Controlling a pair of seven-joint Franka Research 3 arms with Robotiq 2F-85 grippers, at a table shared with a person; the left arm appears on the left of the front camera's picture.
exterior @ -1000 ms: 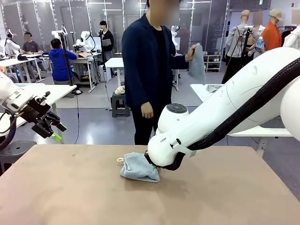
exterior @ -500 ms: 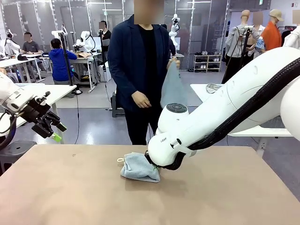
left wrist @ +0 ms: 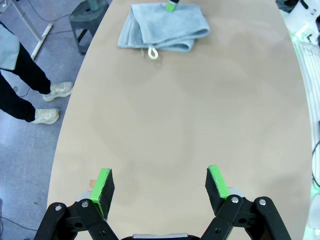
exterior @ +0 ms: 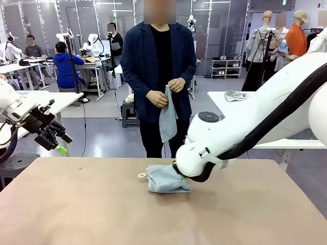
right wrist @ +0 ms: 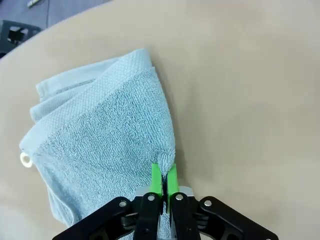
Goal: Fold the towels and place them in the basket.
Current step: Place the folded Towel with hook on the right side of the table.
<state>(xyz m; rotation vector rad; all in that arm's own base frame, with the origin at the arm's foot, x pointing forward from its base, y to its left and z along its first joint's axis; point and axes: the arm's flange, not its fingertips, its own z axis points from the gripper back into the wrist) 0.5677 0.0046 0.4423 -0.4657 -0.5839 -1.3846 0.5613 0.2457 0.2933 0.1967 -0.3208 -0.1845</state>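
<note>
Right gripper [right wrist: 163, 170] is pinching the folded towel [right wrist: 110, 130]: green pads are pressing together on a puckered bit of its edge, and the towel is lying on the table [right wrist: 250, 100]. In the front view the right arm [exterior: 255, 117] is reaching in from the right and covering that gripper. The towel [exterior: 166, 178] is sitting near the middle of the table [exterior: 76, 204], toward the far edge, just in front of the person.

Left gripper [exterior: 62, 144] is hanging raised beside the table's left side, jaws spread wide, nothing between them. In the left wrist view this gripper [left wrist: 159, 172] is looking along the tabletop [left wrist: 165, 125]. The folded towel [left wrist: 162, 32] is lying well apart from it at the far end, with a green pad of the right gripper [left wrist: 171, 6] touching its far edge.

Person [exterior: 158, 56] is standing at the far side in a dark jacket, holding a second towel [exterior: 167, 120] in both hands [exterior: 159, 99] at about waist height. It is hanging loose and unfolded, clear of the table.

Smallest bit: white loop [exterior: 142, 175] is sticking out at the folded towel's left corner and lying on the table. The loop [left wrist: 153, 52] is pointing toward the left gripper in its wrist view. In the right wrist view the loop [right wrist: 25, 159] is sitting at the towel's left edge.
</note>
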